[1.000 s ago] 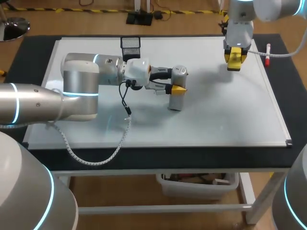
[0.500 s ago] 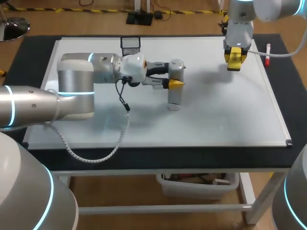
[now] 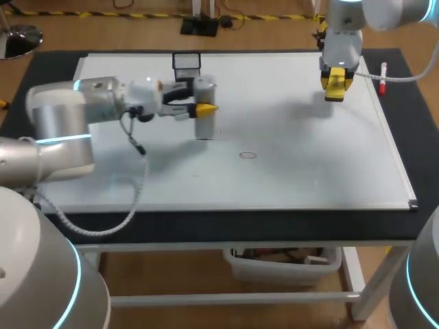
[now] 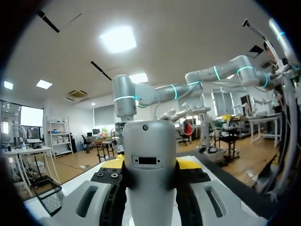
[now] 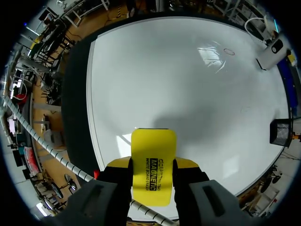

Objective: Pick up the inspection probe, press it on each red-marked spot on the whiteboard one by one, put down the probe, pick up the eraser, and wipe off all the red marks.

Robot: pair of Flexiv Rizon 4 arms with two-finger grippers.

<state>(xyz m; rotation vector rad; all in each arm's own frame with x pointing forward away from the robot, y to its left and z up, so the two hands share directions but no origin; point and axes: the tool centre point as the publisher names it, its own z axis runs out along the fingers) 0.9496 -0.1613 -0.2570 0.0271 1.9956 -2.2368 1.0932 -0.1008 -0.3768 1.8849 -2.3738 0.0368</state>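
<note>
Left fingers (image 3: 206, 107) clenched on probe (image 4: 150, 160), right fingers (image 5: 187, 164) on eraser (image 5: 153, 165); whiteboard (image 3: 309, 151) with faint ring mark (image 3: 247, 155) only in head and right wrist views.

Glossy whiteboard (image 3: 309, 157), smooth grey plastic probe (image 3: 204, 127), yellow plastic eraser (image 5: 153, 160)

Left wrist view: probe (image 4: 150, 169) lower end cut off; yellow fingertips (image 4: 189, 163) visible on both sides of it. Head view: ring mark (image 3: 247, 155) too small to judge colour
</note>
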